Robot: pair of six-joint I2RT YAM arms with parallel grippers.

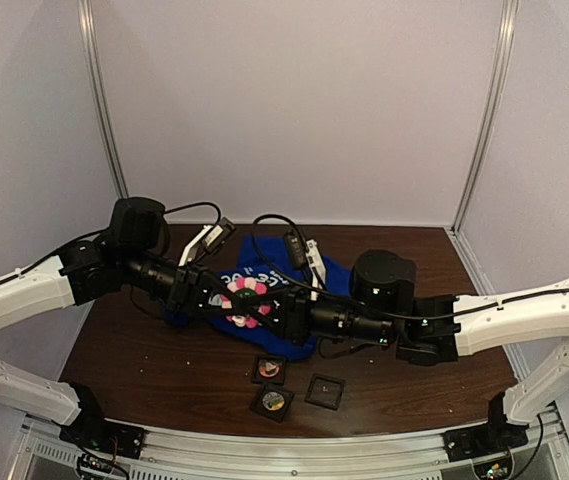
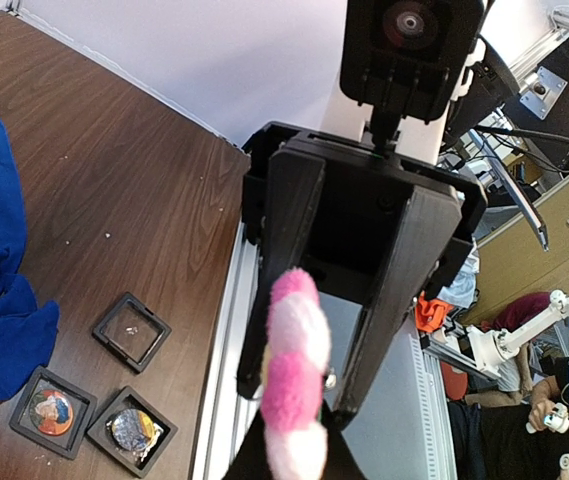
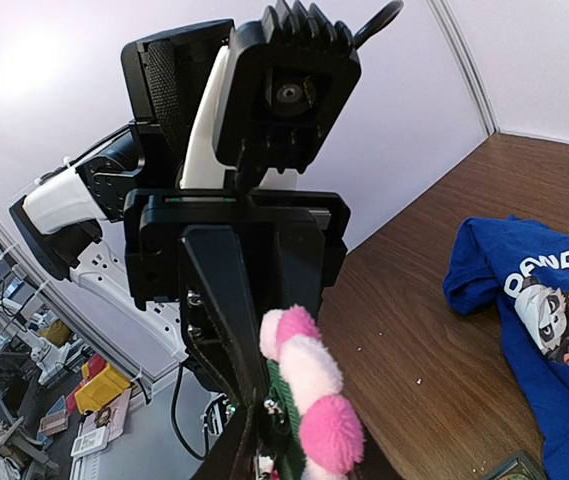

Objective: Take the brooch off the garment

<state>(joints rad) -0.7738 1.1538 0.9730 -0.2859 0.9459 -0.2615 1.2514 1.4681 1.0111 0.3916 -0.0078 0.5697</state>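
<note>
Pink-and-white pompom brooch (image 1: 247,297) at mid-worktop (image 1: 164,370) over the blue garment (image 3: 554,400), my left hand (image 1: 214,293) pinched narrow on its left edge, my right hand (image 1: 282,312) at its right edge, jaws parted either side, three small black boxes (image 1: 272,370) just nearer.

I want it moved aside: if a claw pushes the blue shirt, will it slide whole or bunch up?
Probably bunches: the blue shirt lies crumpled in folds, so it looks floppy. It seems light, and the smooth wooden table may let parts slide.
</note>
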